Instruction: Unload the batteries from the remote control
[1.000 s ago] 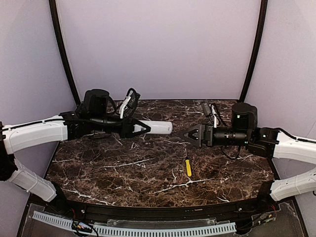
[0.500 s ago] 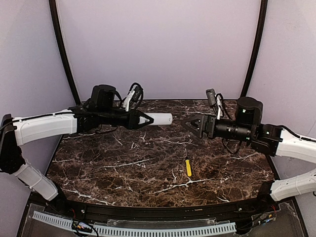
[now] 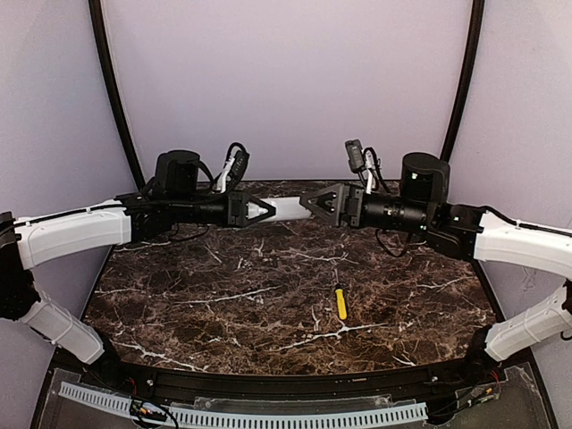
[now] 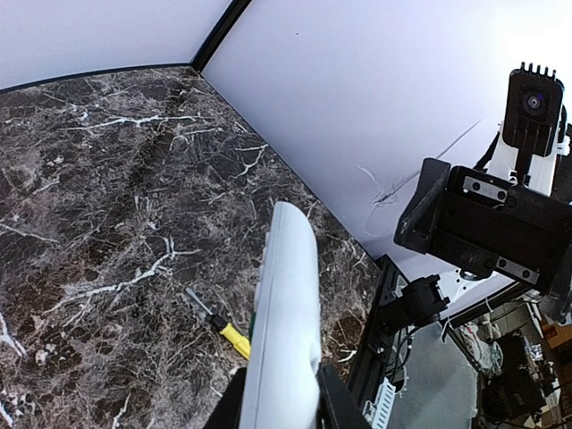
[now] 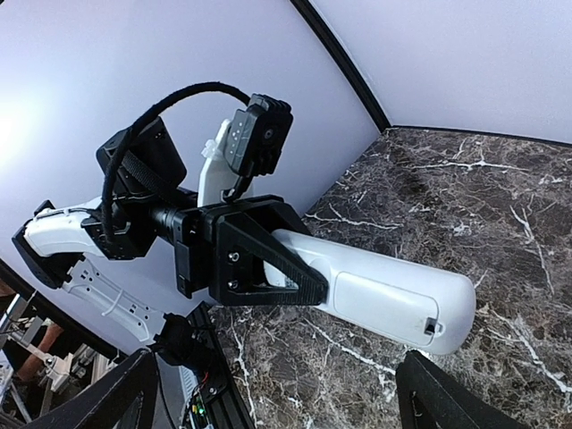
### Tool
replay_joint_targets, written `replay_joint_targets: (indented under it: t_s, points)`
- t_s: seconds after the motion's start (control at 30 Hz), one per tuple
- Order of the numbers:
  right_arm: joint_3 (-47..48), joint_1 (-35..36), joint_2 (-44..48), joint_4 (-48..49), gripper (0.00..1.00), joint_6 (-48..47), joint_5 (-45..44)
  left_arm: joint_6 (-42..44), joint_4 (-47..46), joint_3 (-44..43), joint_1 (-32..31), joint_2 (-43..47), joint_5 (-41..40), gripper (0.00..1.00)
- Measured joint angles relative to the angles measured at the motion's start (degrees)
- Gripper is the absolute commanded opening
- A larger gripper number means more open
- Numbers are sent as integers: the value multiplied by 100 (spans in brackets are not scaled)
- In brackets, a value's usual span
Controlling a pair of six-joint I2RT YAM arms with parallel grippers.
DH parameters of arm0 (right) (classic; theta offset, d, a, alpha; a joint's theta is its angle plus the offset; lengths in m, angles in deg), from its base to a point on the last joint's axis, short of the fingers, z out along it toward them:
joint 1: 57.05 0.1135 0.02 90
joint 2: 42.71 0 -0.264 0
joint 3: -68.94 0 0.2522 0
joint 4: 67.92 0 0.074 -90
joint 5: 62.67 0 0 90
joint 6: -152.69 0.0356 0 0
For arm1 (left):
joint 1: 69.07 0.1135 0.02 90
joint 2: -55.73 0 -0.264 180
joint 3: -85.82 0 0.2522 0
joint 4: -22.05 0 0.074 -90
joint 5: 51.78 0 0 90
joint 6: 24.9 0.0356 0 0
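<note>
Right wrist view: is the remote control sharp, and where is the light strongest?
Right wrist view: the remote control is sharp, its edges crisp; the wall is brightest at the left edge. Left wrist view: it is foreshortened near the lens.

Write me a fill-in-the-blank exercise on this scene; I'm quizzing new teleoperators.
The slim white plastic remote control is gripped by the ___ arm's end effector.
The right end effector, near the remote control's free end, has its jaws ___.
The small tool lying on the dark marble table has a ___ handle.
Missing words: left; open; yellow.
</note>
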Motion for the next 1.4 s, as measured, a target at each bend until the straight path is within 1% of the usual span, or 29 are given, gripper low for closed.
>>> replay_joint_targets:
  t_s: [0.2, 0.43, 0.73, 1.4]
  points:
    - [236, 31, -195, 33, 91, 59, 48, -555, -216, 186, 74, 114, 186, 0]
    - [520, 122, -470, -116, 90, 166, -118, -848, -343, 258, 96, 240, 262, 0]
    - [750, 205, -619, -367, 88, 249, -282, -933, -387, 289, 96, 258, 345, 0]
    - [767, 249, -621, -638, 88, 236, -533, -1003, -555, 365, 96, 275, 520, 0]
